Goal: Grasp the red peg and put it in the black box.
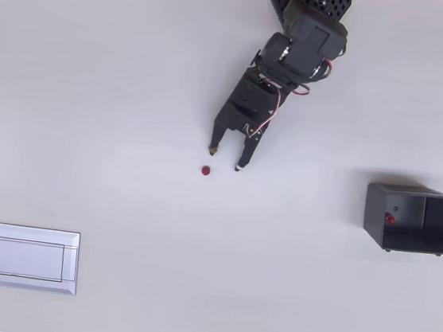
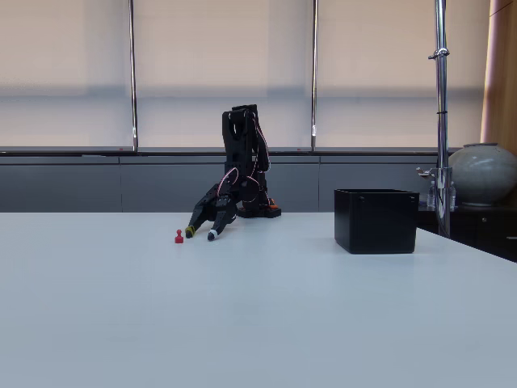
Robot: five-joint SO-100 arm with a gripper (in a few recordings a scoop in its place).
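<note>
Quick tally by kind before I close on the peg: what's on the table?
Red pegs: 2, one on the table just ahead of the open gripper, one inside the box
Black box: 1
White panel: 1
Total: 4

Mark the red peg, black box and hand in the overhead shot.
red peg (image 1: 206, 171): overhead view, on its round top.
black box (image 1: 375, 206): overhead view, on its left wall.
hand (image 1: 226, 158): overhead view, midway between the two fingertips.
</note>
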